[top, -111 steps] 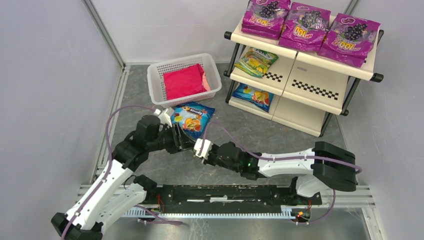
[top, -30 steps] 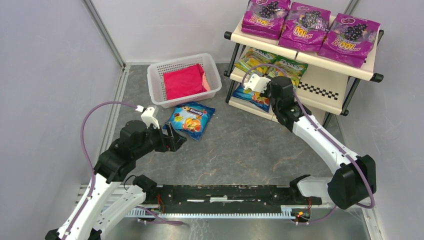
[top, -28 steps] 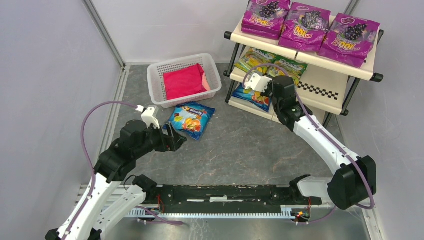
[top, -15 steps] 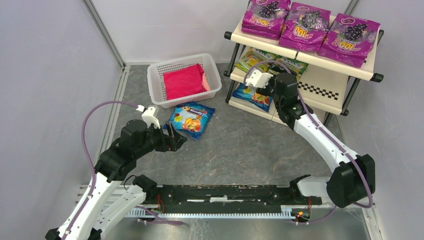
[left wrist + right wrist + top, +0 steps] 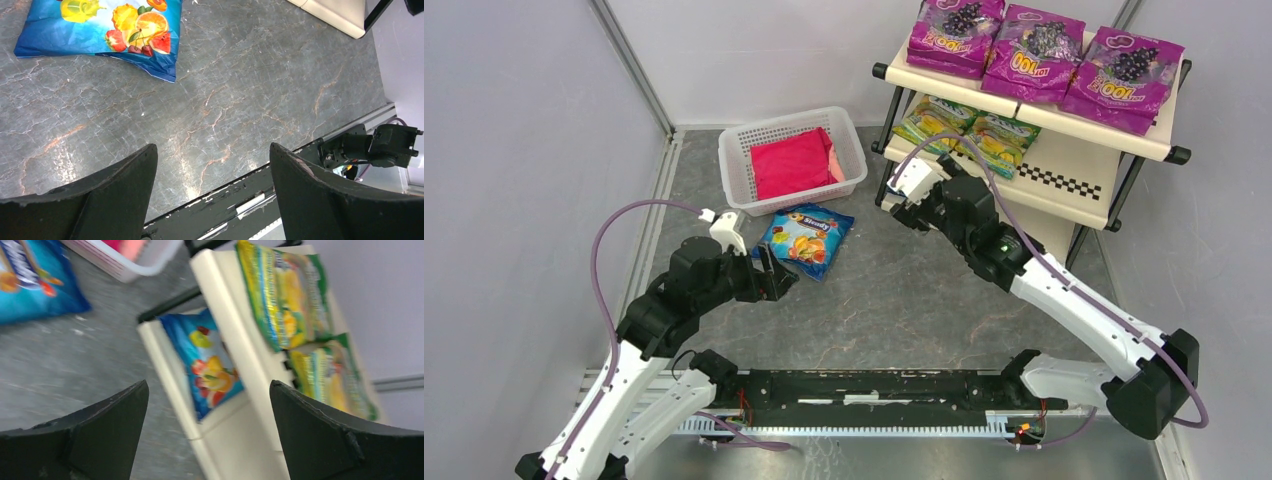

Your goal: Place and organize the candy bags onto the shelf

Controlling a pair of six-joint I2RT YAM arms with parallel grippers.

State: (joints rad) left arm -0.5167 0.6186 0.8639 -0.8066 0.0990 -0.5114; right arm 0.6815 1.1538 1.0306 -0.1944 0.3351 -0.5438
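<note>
As left fingers (image 5: pixel 115 195) and right fingers (image 5: pixel 100 432) gape (empty), the blue bag (image 5: pixel 807 240) lies logo-end toward basket (image 5: pixel 735 172).

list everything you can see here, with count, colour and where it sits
glossy grape-print candy bags: 3, magenta-purple, top tier of shelf
lemon-print candy bags: 2, green-yellow, middle tier, side by side
fruit-print candy bags: 2, blue, one on bottom tier, one flat on table near basket
three-tier slanted shelf: 1, cream, back right
lattice plastic basket: 1, white, left of shelf
folded cloth: 1, pink, in basket
marbled table: 1, grey
left gripper: open, by loose blue bag
right gripper: open, before shelf's lower tiers
</note>
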